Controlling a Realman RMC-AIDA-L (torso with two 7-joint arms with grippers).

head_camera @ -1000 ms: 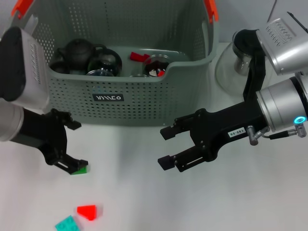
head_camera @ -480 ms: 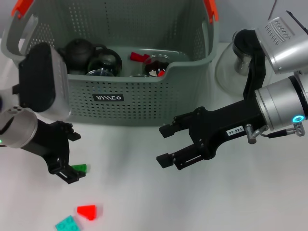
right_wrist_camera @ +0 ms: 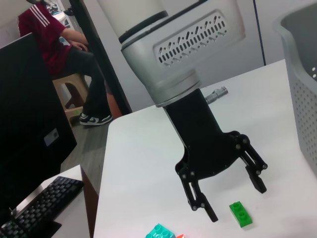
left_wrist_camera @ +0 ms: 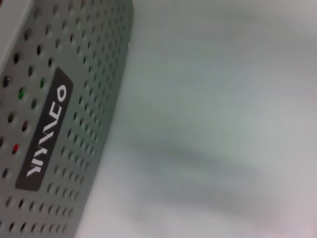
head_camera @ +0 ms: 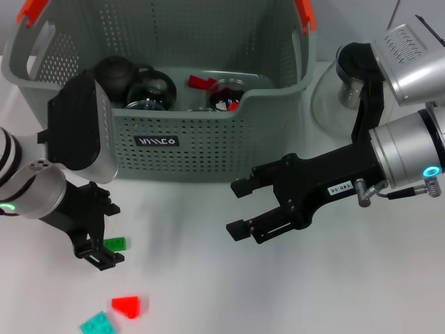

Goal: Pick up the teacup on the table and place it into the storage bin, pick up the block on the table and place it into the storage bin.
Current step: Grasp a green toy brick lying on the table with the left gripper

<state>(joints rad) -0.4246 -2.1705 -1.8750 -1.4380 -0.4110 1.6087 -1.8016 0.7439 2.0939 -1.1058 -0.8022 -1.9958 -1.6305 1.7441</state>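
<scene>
Your left pincer [head_camera: 106, 236] hangs low over the white counter [head_camera: 292, 292], its black fingers spread apart on either side of the green block [head_camera: 116, 244], which lies flat on the surface; from the right wrist view the same pincer [right_wrist_camera: 233, 198] shows open, with the green block [right_wrist_camera: 240, 214] between its tips and not gripped. Just nearer to you lie a red block [head_camera: 127, 305] and a teal block [head_camera: 97, 324], close together. The storage bin [head_camera: 208, 146] — a grey-green perforated basket with orange-red handle tabs and a black label — stands on the counter behind the left pincer; inside it you can see a dark teapot [head_camera: 115, 73], glassware, and a red piece [head_camera: 201, 83]. The left wrist view shows only the bin's perforated wall [left_wrist_camera: 59, 124] and bare counter. Your right pincer [head_camera: 238, 207] hovers in front of the bin's right half, fingers apart and holding nothing. A clear glass pot [head_camera: 344, 87] stands to the right of the bin, partly hidden by the right arm.
</scene>
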